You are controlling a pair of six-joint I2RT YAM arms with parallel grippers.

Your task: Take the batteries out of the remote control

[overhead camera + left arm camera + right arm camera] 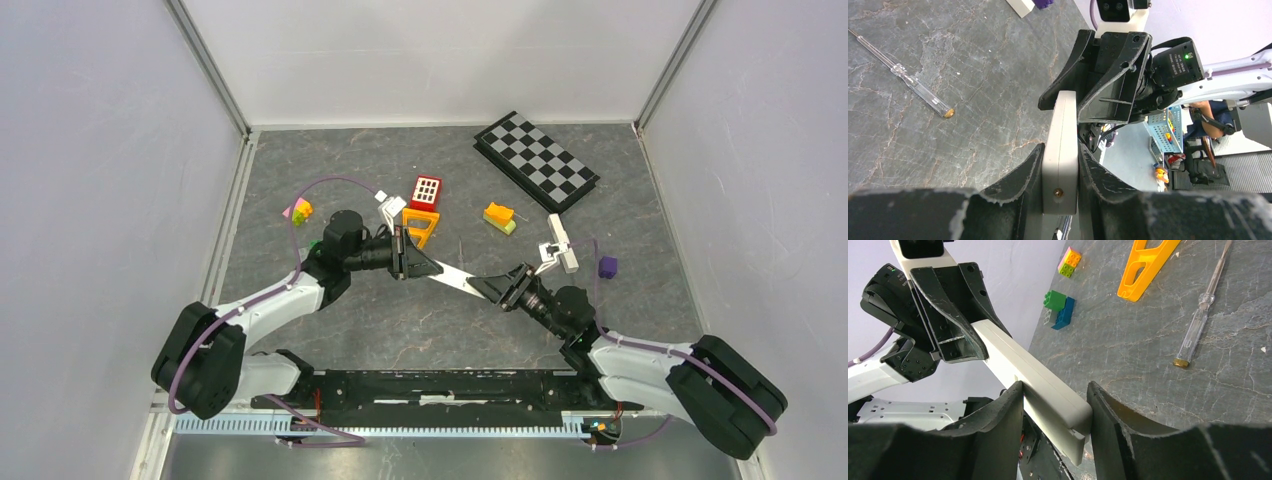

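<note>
Over the worktop [420, 335] centre, left gripper [432, 270] and right gripper [484, 286] each pinched one remote [457, 278] end, probably bracing it for opening.

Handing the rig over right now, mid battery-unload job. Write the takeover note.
Left gripper: shut on one end of the remote, which is held off the table.
Right gripper: closed around the other end, and both fingers look in contact.
No batteries in view. The frames do not show whether the battery cover is on.
Done: remote is up, held between both arms.
Left: open the compartment and take the batteries out.
Note: a clear-handled tool lies on the table nearby.
</note>
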